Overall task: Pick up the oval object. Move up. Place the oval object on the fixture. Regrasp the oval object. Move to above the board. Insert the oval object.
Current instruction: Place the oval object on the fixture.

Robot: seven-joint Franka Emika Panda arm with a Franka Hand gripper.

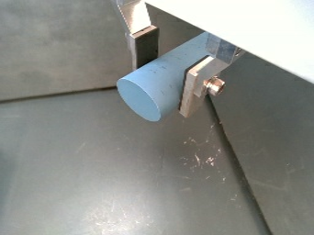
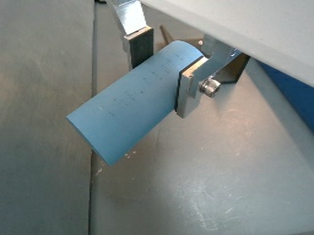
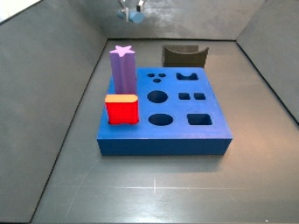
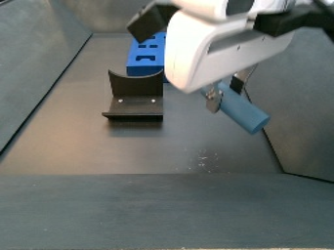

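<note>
**Operator:** I have the gripper [image 2: 166, 66] up off the floor, beyond the fixture [image 4: 133, 96] on the side away from the board [image 3: 163, 114]. Its fingers [image 2: 193, 87] are pinched on the oval object [image 2: 128, 108], which sticks out sideways and slants downward in a side view [image 4: 244, 114].

**Observer:** What worries you from here?

**Operator:** The peg is gripped near one end, so most of it overhangs. If I set it down on the fixture with that slant uncorrected, I judge the free end could strike the notch edge and twist in the pads. A twist would spoil the regrasp and the later fit into its hole.

**Observer:** Is the fixture free?

**Operator:** Its notch looks empty in both side views [image 3: 184, 56].

**Observer:** And the board?

**Operator:** The purple star peg [image 3: 121, 68] stands in it at the middle of one side, and the red block [image 3: 121, 109] sits just in front of that. The other holes look open, and I can pick out the oval one from this angle.
</note>
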